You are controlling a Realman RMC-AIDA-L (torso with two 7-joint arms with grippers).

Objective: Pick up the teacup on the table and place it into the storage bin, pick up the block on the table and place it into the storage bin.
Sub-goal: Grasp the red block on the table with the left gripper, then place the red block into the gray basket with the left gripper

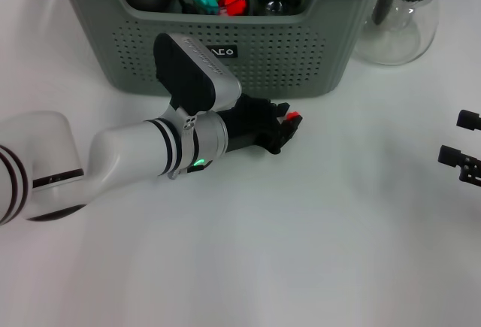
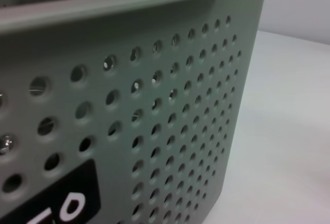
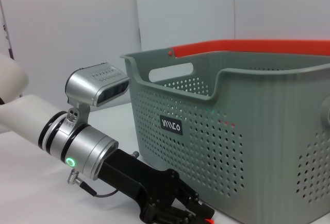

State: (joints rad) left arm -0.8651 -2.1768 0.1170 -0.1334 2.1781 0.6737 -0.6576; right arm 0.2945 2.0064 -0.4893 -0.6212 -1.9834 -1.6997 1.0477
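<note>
Counted on the table [image 1: 316, 252]
There was one storage bin [image 1: 301, 56], one glass pitcher [image 1: 402, 19], one red block [image 1: 293, 116].

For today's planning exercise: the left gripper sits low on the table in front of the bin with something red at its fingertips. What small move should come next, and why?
Probably lift straight up. The left gripper is at table level around a red block, and the storage bin wall rises beside it, so it needs height before crossing the rim.
</note>
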